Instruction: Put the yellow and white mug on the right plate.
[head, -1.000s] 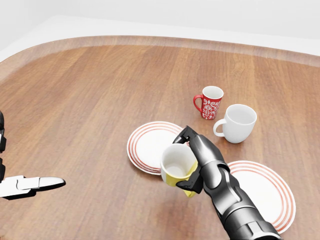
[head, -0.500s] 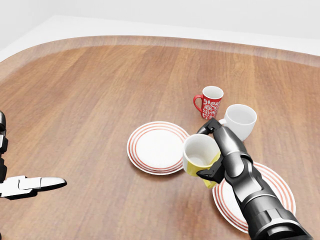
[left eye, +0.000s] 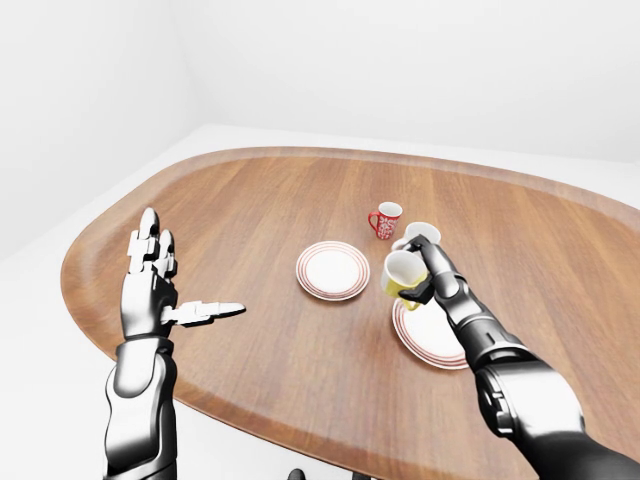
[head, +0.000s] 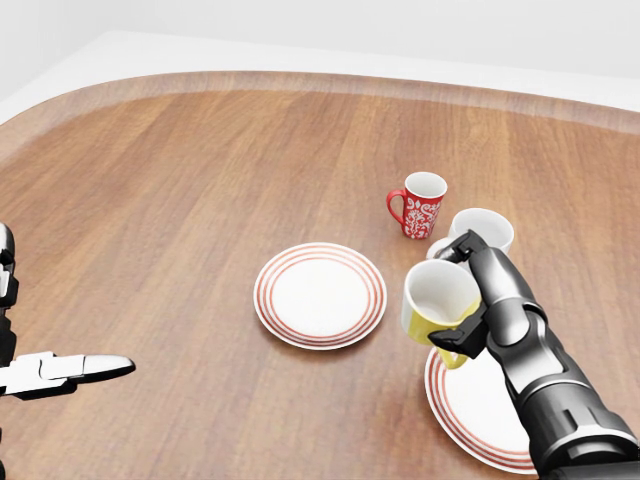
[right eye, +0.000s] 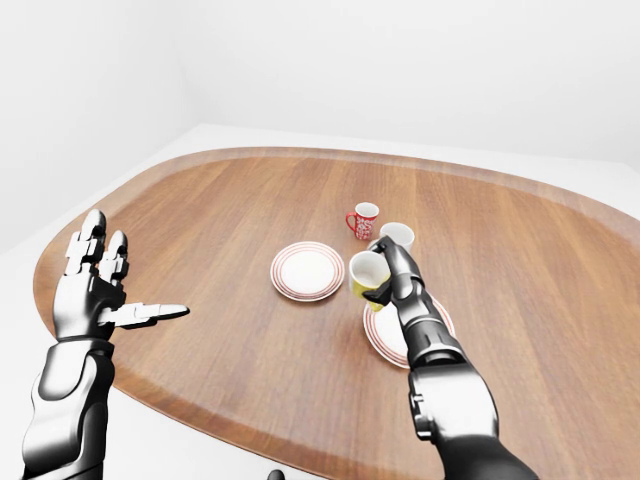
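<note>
Mug under task, the yellow and white mug (head: 438, 303), is gripped in the right hand (head: 478, 300), fingers closed round its body. It is tilted, mouth turned toward the head view's left, white interior visible and holding nothing. It hangs clear of the table (head: 180, 190), over the left rim of the right plate (head: 480, 405); contact with that plate is not shown.

Right plate: white with red rings, bare surface, partly hidden by the forearm.

Left plate (head: 319, 294): same pattern, nothing on it, lying left of the held mug.

Red patterned mug (head: 420, 205): upright on the table above the plates in the head view, handle to the left, interior appears empty.

White mug (head: 487, 228): upright just right of the red one, partly hidden behind the right hand; its contents cannot be judged.

Left hand (left eye: 155, 278): raised at the left of the left-eye view, well apart from the crockery, fingers spread, holding nothing.
</note>
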